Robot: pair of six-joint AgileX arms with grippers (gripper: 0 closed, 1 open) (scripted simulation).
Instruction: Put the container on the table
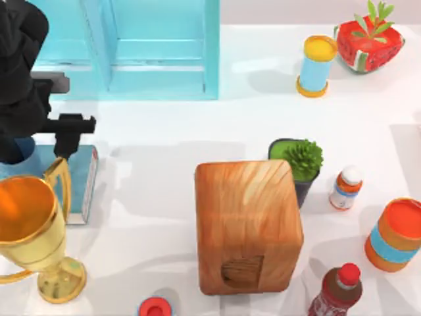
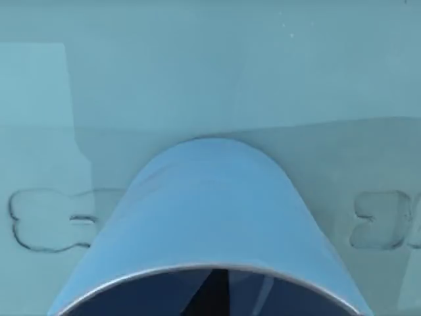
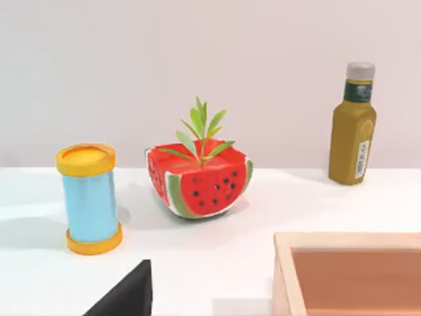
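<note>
The container (image 1: 24,149) is a small blue cup standing on the teal book (image 1: 80,176) at the left edge of the table (image 1: 152,217). Most of it is hidden under my black left arm. My left gripper (image 1: 26,128) hangs directly over it. In the left wrist view the container (image 2: 217,217) looms very close, its open rim towards the camera, with the teal book cover (image 2: 197,79) behind it. A black part of my right gripper (image 3: 125,297) shows at the edge of the right wrist view, parked off the table's right side.
A tall wooden block (image 1: 247,227) stands mid-table. A gold trophy (image 1: 33,230) is just in front of the book, and a turquoise shelf (image 1: 145,46) behind it. On the right are a potted plant (image 1: 299,164), a yellow-lidded can (image 1: 316,66), a watermelon planter (image 1: 368,43), an orange can (image 1: 396,235) and bottles.
</note>
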